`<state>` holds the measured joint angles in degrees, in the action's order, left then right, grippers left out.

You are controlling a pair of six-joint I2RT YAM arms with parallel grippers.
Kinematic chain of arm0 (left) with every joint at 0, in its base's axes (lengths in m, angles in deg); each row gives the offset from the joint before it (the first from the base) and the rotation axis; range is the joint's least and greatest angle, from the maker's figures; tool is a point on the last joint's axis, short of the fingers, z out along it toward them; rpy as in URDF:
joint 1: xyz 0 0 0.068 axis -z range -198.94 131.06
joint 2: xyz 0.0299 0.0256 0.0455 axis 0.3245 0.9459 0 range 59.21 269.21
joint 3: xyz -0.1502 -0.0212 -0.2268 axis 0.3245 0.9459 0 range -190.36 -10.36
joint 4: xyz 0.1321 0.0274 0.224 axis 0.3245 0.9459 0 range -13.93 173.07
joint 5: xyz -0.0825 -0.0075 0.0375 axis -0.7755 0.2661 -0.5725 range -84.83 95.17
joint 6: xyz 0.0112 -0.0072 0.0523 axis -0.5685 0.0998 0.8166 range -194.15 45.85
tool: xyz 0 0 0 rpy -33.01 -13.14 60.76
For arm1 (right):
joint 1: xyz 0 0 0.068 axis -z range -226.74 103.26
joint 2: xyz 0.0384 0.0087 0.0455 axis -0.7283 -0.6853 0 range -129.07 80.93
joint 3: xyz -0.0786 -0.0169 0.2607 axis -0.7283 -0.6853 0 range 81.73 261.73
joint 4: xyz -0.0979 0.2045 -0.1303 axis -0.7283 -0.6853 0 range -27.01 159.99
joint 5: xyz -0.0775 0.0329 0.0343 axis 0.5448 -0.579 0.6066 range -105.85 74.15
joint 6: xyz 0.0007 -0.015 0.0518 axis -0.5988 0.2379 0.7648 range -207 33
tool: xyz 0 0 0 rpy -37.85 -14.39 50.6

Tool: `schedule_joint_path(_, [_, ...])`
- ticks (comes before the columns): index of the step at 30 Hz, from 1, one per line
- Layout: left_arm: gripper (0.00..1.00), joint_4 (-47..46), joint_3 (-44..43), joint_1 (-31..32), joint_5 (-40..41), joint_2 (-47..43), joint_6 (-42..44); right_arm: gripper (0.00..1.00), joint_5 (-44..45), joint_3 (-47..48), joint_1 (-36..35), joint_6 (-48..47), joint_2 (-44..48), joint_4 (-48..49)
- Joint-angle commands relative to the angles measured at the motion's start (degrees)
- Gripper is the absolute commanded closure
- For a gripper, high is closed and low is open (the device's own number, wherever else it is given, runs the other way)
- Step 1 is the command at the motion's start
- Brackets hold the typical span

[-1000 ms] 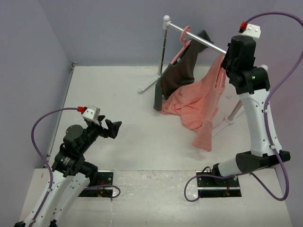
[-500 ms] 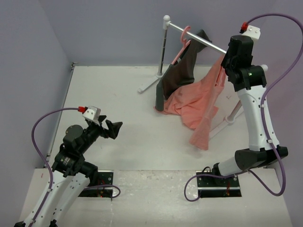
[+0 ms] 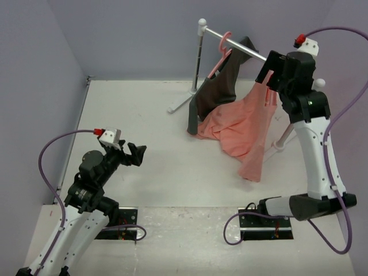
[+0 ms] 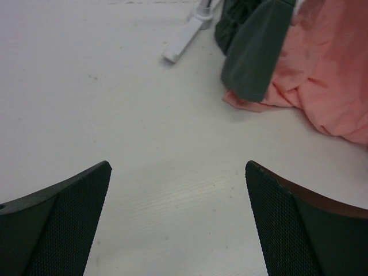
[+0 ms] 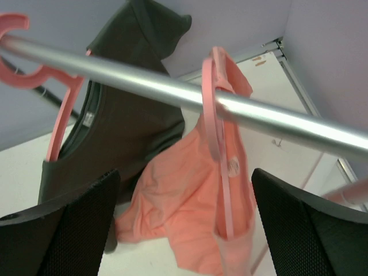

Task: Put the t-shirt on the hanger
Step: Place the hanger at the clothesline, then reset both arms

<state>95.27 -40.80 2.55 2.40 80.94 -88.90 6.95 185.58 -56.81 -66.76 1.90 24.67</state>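
T-shirt [image 3: 244,123] draped on pink hanger [image 5: 211,135], hooked over metal rail [image 5: 144,86]; lower folds pooled on worktop [image 3: 144,109], touching dark grey garment [image 3: 218,92]. Right pincer [image 5: 183,190] spread wide, empty, close before rail. Left pincer [image 4: 178,172] likewise wide, empty, high over worktop, well apart from cloth.

The hanger [image 5: 214,135] below its hook seems buried inside the t-shirt [image 5: 184,213].

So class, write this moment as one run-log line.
left hand open, empty, over table; right hand open at rail; hanger hooked on rail; t-shirt hanging from hanger, trailing onto table
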Motion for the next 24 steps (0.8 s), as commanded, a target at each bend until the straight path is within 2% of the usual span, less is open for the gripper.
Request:
schedule_joint_path(1, [0.00,3.45,-4.03,-2.17,17.53,4.49,-5.42,0.01,-10.89,-8.15,0.05,0.19,14.70,2.31])
schedule_joint_path(3, [0.00,5.57,-5.16,-3.31,23.13,6.16,-7.65,0.01,-17.83,-15.63,0.05,-1.53,22.51,4.48])
schedule_joint_path(4, [0.00,6.25,-5.60,-3.89,24.32,6.30,-7.97,0.01,-18.49,-18.86,0.05,-1.69,25.61,5.36])
schedule_joint_path(7, [0.00,7.01,-6.30,-5.68,24.56,6.54,-7.83,0.01,-23.73,-32.86,-0.04,-3.90,35.73,7.99])
schedule_joint_path(11, [0.00,3.15,-5.12,-7.50,23.47,4.25,-2.69,0.01,-18.75,-48.46,-0.13,-4.73,46.61,7.23])
schedule_joint_path(17, [0.00,1.81,-4.54,-15.84,18.28,3.75,-2.30,0.01,-13.93,-60.16,-0.04,-3.62,60.49,7.41])
schedule_joint_path(20, [0.00,2.07,-4.45,-16.00,15.46,4.02,-2.00,0.01,-14.23,-63.97,-0.13,-4.80,68.80,8.92])
schedule_joint_path(24, [0.00,2.16,-3.92,-15.23,12.30,3.46,-1.86,0.01,-14.65,-64.82,-0.22,-5.56,71.87,9.74])
